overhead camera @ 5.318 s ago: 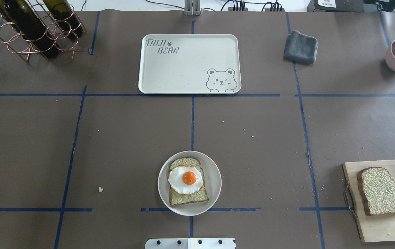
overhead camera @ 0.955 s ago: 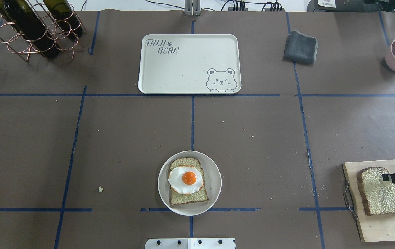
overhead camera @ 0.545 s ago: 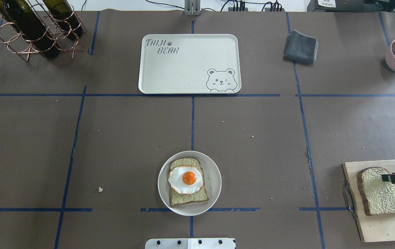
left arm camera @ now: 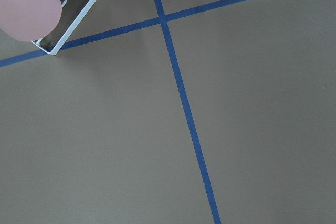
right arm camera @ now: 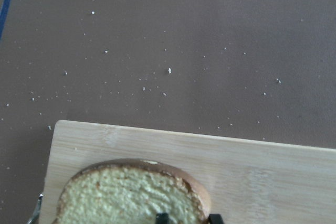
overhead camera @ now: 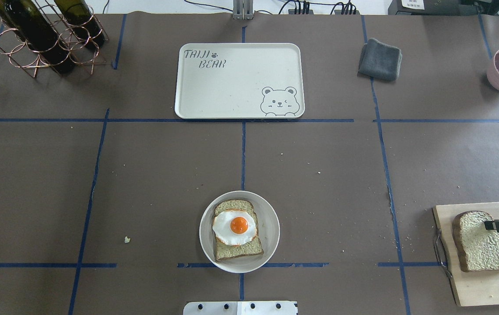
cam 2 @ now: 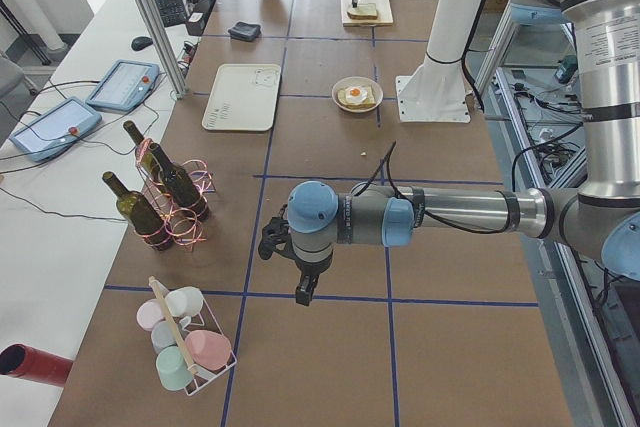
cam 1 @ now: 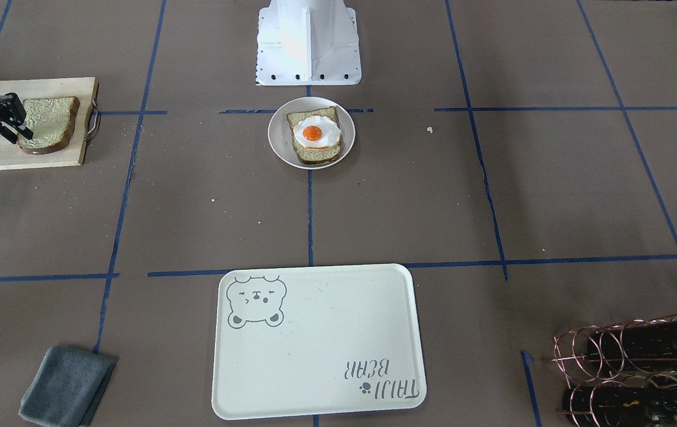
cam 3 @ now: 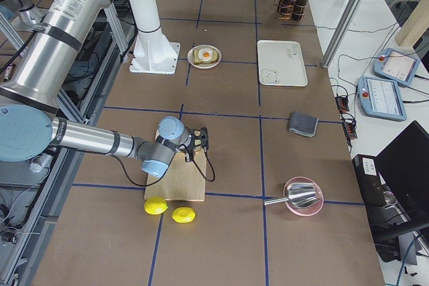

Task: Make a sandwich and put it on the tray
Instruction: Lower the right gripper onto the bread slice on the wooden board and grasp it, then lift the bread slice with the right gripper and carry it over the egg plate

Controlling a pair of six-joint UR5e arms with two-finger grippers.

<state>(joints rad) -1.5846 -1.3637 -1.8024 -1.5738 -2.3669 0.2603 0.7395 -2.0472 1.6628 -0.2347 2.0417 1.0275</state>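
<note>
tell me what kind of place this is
Probably a robotics lab, not a kitchen: a robot arm over a table gridded in blue tape, and control tablets on the side bench.

The tray (overhead camera: pixel 214 87) sits far centre; the plate (overhead camera: pixel 271 218), nearer the robot, carries a bread slice (overhead camera: pixel 238 250) with the egg (overhead camera: pixel 234 229) on top. The second slice (overhead camera: pixel 479 245) lies on the board (overhead camera: pixel 485 288) at the robot's right.

Overhead cam sat behind robot base (cam 1: pixel 308 41), looked fwd/down; front cam faced it from opp. side, steep. Both covered tray (overhead camera: pixel 232 87), plate (overhead camera: pixel 272 232), board (overhead camera: pixel 485 288). Side cams looked along table (cam 2: pixel 330 377) from each end, far back. Wrist cams v. close, aimed down.
</note>
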